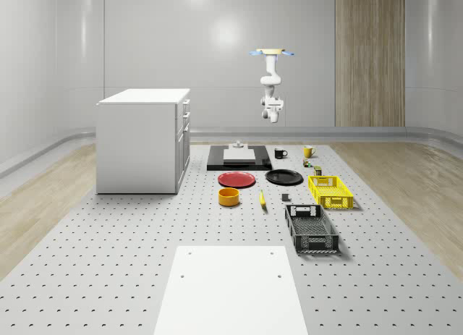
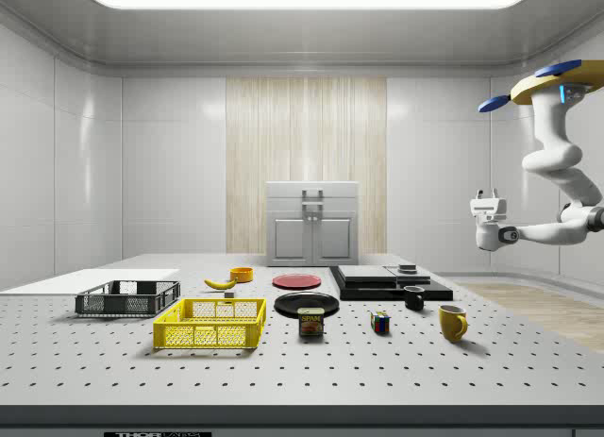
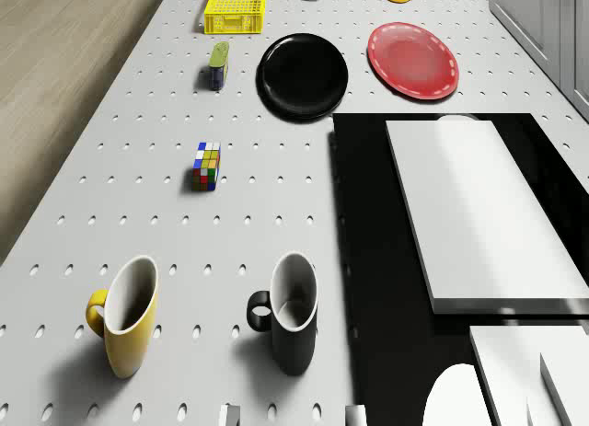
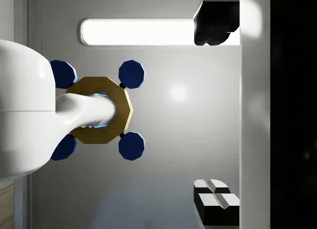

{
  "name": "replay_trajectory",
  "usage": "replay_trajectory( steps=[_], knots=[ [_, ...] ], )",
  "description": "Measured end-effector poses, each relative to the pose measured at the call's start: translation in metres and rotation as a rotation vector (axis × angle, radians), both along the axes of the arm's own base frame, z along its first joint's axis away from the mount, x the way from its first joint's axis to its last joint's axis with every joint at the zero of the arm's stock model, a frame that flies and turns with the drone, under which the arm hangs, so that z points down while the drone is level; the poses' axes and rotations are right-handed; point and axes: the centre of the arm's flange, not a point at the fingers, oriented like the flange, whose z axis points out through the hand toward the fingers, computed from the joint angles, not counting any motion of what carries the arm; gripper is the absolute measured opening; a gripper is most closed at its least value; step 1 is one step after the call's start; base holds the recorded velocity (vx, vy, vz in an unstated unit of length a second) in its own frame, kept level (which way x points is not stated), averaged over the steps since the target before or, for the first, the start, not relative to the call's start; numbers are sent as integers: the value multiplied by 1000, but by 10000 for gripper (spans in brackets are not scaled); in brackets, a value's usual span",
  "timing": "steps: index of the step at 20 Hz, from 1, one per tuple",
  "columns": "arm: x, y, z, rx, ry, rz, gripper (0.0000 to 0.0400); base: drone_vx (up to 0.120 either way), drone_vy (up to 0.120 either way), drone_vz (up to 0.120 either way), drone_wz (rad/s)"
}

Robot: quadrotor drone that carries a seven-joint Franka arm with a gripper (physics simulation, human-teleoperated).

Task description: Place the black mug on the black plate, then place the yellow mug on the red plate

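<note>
Two mugs stand upright on the desk [image 1: 108, 277], the black mug [image 3: 293, 313] just beside the yellow mug [image 3: 127, 316], and two plates lie near each other well apart from them, the black plate [image 3: 303, 74] and the red plate [image 3: 413, 59]. The drone [image 1: 272, 53] hovers high above the desk's far end near the mugs, cut off at the side view's right edge. Its arm hangs bent with the hand [image 2: 488, 207] held aloft, empty; whether its fingers are parted, I cannot tell.
</note>
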Motion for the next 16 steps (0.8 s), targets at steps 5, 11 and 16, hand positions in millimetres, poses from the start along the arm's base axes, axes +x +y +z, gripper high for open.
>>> replay_trajectory(
  steps=[5,11,16],
  knots=[
    [-4,0,37,0,-4,0,400,0,0,0,0],
    [-2,0,71,0,-9,0,400,33,0,0,0],
    [-1,0,85,0,-13,0,400,120,-64,0,0]
  ],
)
